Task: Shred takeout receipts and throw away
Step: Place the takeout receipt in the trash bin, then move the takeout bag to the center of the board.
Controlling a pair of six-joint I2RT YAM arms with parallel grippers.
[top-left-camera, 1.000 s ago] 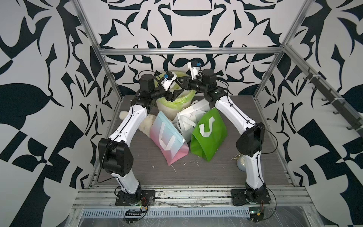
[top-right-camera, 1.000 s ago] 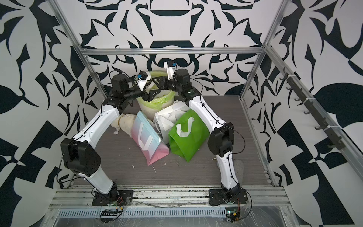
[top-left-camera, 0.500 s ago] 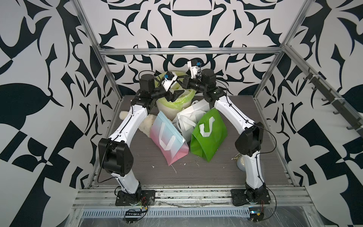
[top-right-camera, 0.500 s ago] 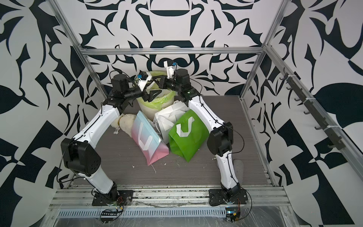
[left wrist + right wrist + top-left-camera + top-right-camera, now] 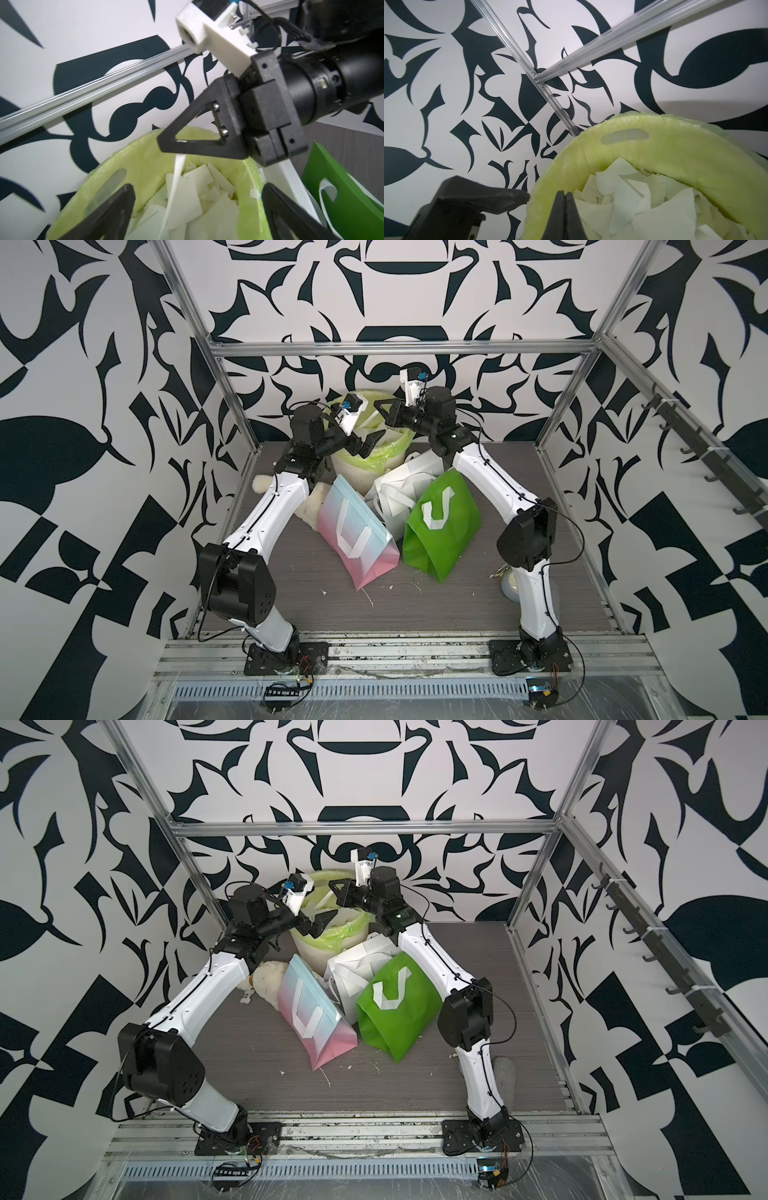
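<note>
The left claw (image 5: 198, 185) is spread wide over the bin (image 5: 116, 160). The right claw (image 5: 564, 196) is pressed together, pinching a white strip (image 5: 179, 166) above the scraps (image 5: 216, 205) in it.

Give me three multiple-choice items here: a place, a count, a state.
1. Where is the pile of torn scraps? A) in the green-lined bin B) in a drawer C) on a shelf
2. How many gift bags lie on the table? A) two B) three C) five
3. How is the left hand? A) open B) shut, empty C) shut on a bag handle
Key: A, both wrist views show scraps filling the bin; B, pink-blue bag, white bag, green bag; A, its fingers stand wide apart over the bin.
</note>
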